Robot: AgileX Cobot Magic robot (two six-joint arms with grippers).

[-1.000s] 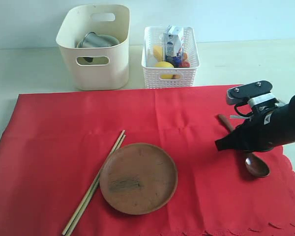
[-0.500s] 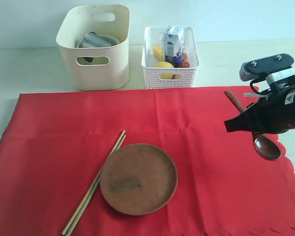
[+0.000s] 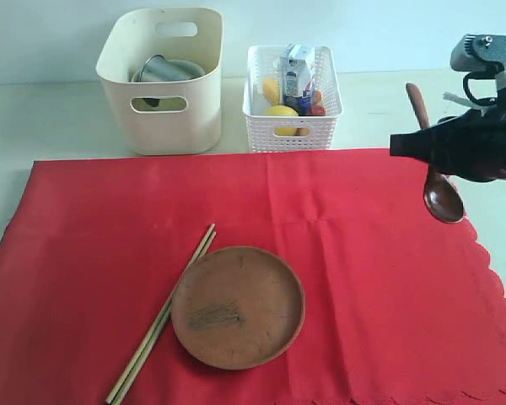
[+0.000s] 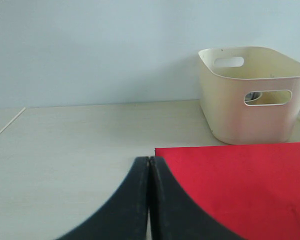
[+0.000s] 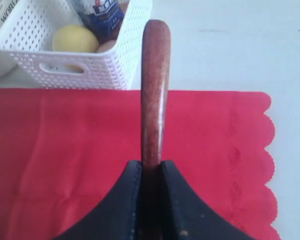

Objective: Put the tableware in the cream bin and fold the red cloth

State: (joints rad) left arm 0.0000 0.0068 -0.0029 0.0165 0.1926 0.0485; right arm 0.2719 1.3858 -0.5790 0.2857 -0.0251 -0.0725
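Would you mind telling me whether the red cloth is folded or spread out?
Spread out. The red cloth lies flat and unfolded, with the wooden plate and chopsticks resting on it.

A pale, off-white table (image 3: 59, 118) with a faint wood grain showed along the back and sides of the exterior view. It ran to a plain wall (image 3: 379, 29) of light blue-grey. The two met in a straight, level line, the wall rising directly behind the table's far edge. In the left wrist view a thin straight seam (image 4: 7, 125) crossed the tabletop at a slant. The light was soft and even, and the tabletop had a dull, matt brightness.
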